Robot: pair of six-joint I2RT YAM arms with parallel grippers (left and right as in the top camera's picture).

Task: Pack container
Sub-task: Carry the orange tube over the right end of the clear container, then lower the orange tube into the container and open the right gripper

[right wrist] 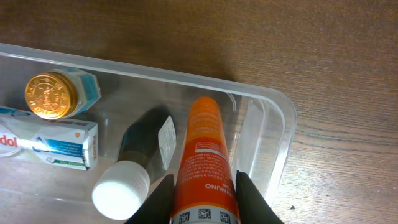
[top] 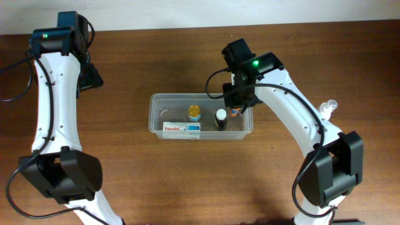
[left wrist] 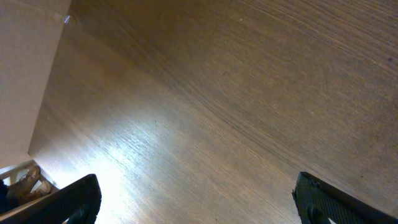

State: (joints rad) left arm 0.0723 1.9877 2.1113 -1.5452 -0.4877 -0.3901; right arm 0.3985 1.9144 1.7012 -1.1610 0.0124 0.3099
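Orange plastic tube (right wrist: 204, 155) gripped by the right tool (right wrist: 204, 202), aimed at spare room in the clear rectangular plastic container (right wrist: 287, 124); left tool (left wrist: 198, 202) gapes empty over the far-left desk (left wrist: 249, 93) corner.

Brown wood-grain table (top: 187, 181) meets a pale wall (top: 187, 7).

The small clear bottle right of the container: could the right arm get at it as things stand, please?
Probably not yet. The right gripper has its jaws shut on an orange tube over the container. The small clear bottle itself sits unobstructed on the table.
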